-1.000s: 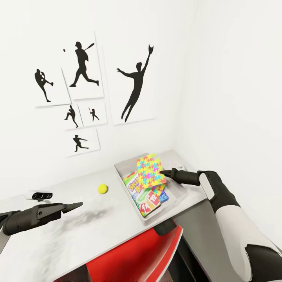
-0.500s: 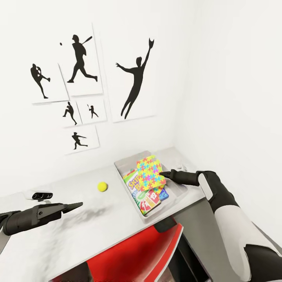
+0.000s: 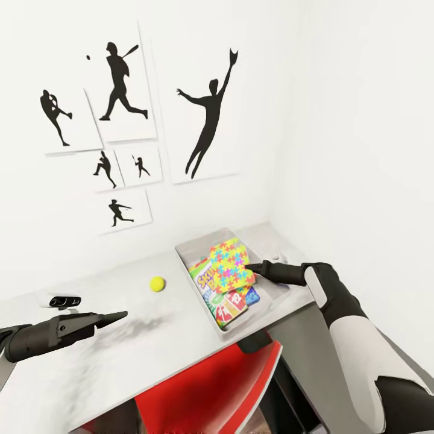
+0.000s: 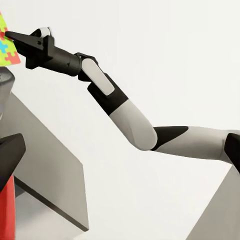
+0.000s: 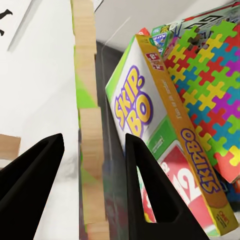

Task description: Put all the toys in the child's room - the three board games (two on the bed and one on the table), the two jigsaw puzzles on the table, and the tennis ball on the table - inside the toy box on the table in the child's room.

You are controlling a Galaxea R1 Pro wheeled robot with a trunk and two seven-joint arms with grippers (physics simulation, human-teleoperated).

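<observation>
Jigsaw puzzle box is being let go tilted above the toy box, its edge between the right gripper's fingers, which are open with a gap on each side of it; the grip is being judged from the right wrist view, where a thin edge-on slab is seen between the two fingers. Risk being flagged: the puzzle is being kept at a steep angle over the SKIP-BO box and other games already stacked inside, so on release it may be left propped on the pile or slid over the low wall. Tennis ball is being left on the table, just beside the toy box, well apart from the left gripper; its open or closed state cannot be told.
</observation>
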